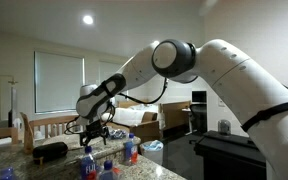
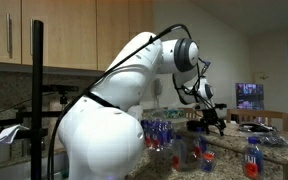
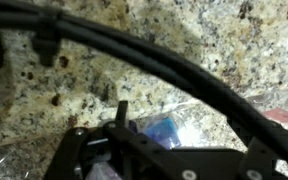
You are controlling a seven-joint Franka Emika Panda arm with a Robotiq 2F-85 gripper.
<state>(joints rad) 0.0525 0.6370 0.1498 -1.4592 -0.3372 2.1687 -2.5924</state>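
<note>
My gripper [image 1: 96,131] hangs just above a granite countertop [image 1: 14,160] on a long white arm, also seen in the other exterior view as the gripper [image 2: 212,121]. In both exterior views its fingers stand spread apart. Clear plastic bottles with blue caps and red on their labels stand near it. In the wrist view the gripper [image 3: 169,142] fills the bottom edge, open, and a clear and blue plastic wrapper lies between its jaws on the speckled stone [image 3: 134,75]. I cannot tell whether the fingers touch it.
A black cable [image 3: 134,45] crosses the wrist view. More bottles [image 2: 252,155] and a wrapped pack of bottles [image 2: 159,133] stand on the counter. A black object [image 1: 49,152] lies near the gripper. A dark box [image 1: 229,155] sits beside the counter.
</note>
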